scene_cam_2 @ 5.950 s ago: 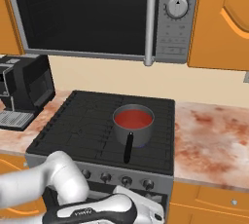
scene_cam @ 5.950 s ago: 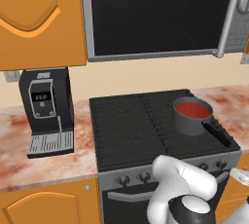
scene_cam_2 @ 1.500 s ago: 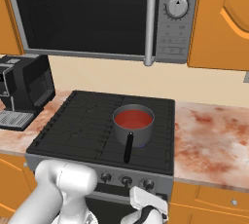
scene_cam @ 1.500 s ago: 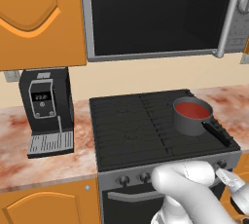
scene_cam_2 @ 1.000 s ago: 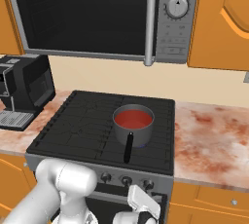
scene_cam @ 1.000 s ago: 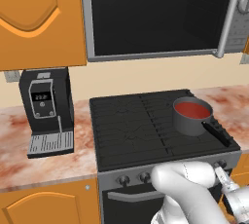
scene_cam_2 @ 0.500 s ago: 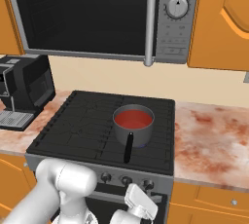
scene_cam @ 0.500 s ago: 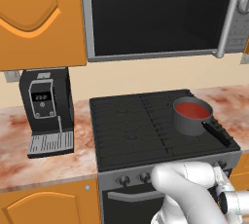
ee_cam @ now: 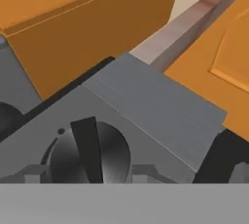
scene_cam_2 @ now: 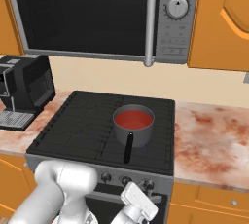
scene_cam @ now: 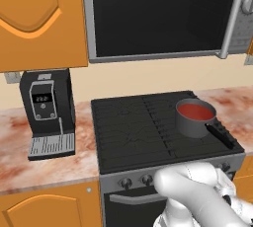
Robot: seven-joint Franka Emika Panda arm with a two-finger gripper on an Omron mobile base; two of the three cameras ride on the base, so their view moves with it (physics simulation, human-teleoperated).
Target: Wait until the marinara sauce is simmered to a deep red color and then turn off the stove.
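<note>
Marinara sauce (scene_cam_2: 133,119) sitting red in grey saucepan (scene_cam: 193,122) on stove (scene_cam_2: 87,125), right-rear burner. Gripper (ee_cam: 82,174) hanging low at front panel, facing a dark knob (ee_cam: 90,152) up close. Finger spread: can't tell, tips barely showing; nothing seen held.

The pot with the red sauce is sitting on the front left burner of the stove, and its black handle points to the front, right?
Not quite. The pot with the red sauce sits toward the right side of the stove, not front left. Its black handle does point to the front. The right base view shows it.
</note>
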